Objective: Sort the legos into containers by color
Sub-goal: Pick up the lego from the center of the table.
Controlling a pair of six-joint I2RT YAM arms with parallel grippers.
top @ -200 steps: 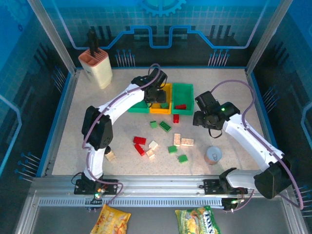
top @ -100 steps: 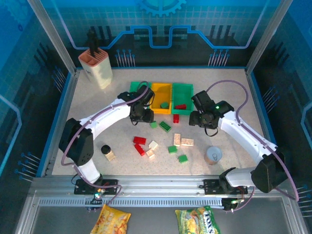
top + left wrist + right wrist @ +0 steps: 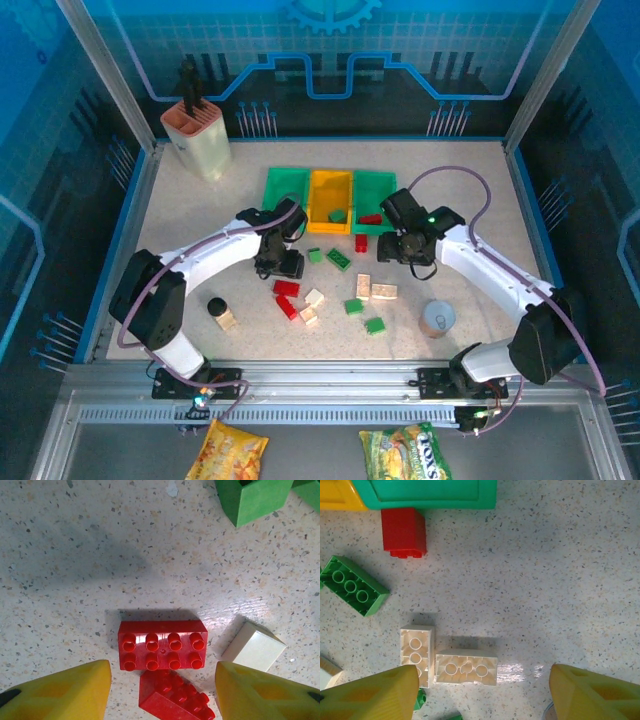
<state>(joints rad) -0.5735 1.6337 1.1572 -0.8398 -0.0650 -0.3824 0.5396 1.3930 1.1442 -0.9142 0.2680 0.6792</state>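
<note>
- Left jaws: two yellow fingers [image 3: 55, 690] standing moderately apart, with nothing between them. Red oblong eight-stud plastic brick [image 3: 162, 651] lying flat on the speckled counter [image 3: 75, 555], just ahead of the gap.
- Probably the brick to take now. Long side nearly as broad as the gap, so better to open more, or to turn the wrist and pinch across the short side.
- Lower straight and centred. Mind the second red brick [image 3: 175, 695], tilted close against the near edge, and the cream square brick [image 3: 253, 652] just beside one finger. Avoid pushing either.
- Right jaws: wide and also empty, above a cream oblong brick [image 3: 466, 667] touching another cream brick [image 3: 417, 652]. Grip one only, cleanly.
- Further out: a row of three small open plastic bins, namely the green bin [image 3: 285, 190], the orange-yellow bin [image 3: 322, 190] and the second green bin [image 3: 372, 185]. One small red brick [image 3: 371, 218] already inside the second green bin, so likely the place for red.
- Keep both arms well apart near the bins.
</note>
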